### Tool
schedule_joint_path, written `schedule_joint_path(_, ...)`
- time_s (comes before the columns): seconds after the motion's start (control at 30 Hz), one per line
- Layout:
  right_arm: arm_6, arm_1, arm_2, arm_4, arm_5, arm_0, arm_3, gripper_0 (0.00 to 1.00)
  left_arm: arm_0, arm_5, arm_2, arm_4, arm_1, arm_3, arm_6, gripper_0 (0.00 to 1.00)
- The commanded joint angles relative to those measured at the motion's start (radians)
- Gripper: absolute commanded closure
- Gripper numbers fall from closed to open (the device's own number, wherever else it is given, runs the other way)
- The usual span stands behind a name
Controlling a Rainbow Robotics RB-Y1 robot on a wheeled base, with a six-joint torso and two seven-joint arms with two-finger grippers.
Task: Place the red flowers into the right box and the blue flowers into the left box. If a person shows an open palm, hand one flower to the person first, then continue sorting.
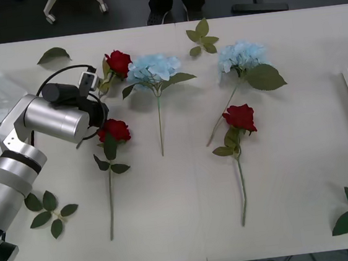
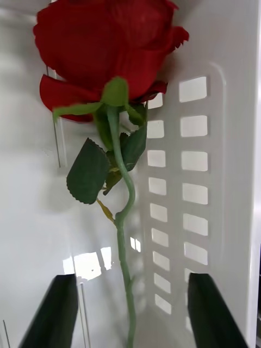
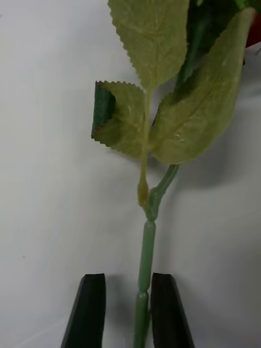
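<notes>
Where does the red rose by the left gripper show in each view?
Front: red rose at the table's far left, beside the left gripper.
Left wrist: its stem and leaves, between the open fingers.
Right wrist: a different rose, lying in the right box before the right gripper.
Landmark: the left gripper, front and left wrist.

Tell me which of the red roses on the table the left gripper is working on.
The back-left red rose, beside the blue hydrangea. The left gripper straddles its green stem, fingers open; the other two table roses lie untouched.
</notes>
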Motion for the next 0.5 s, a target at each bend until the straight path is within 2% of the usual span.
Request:
schedule_joint_path(0.03, 0.011, -0.003, -0.002, -0.044, -0.003, -0.026, -0.007, 0.3, 0.009, 0.003, 0.012, -0.006, -0.005, 0.017, -0.023, 1.0)
schedule_joint_path(0.13, 0.016, -0.006, -0.001, -0.081, 0.013, -0.044, -0.027, 0.22, 0.047, 0.004, 0.047, 0.0, 0.008, -0.003, -0.026, 1.0)
schedule_joint_path(0.27, 0.011, -0.025, -0.002, -0.141, 0.092, -0.078, -0.09, 0.18, 0.098, 0.026, 0.084, 0.042, 0.032, -0.049, -0.038, 1.0)
schedule_joint_path(0.5, -0.036, -0.066, -0.074, -0.283, 0.311, -0.115, -0.274, 0.13, 0.259, 0.144, 0.124, 0.051, 0.098, -0.3, -0.045, 1.0)
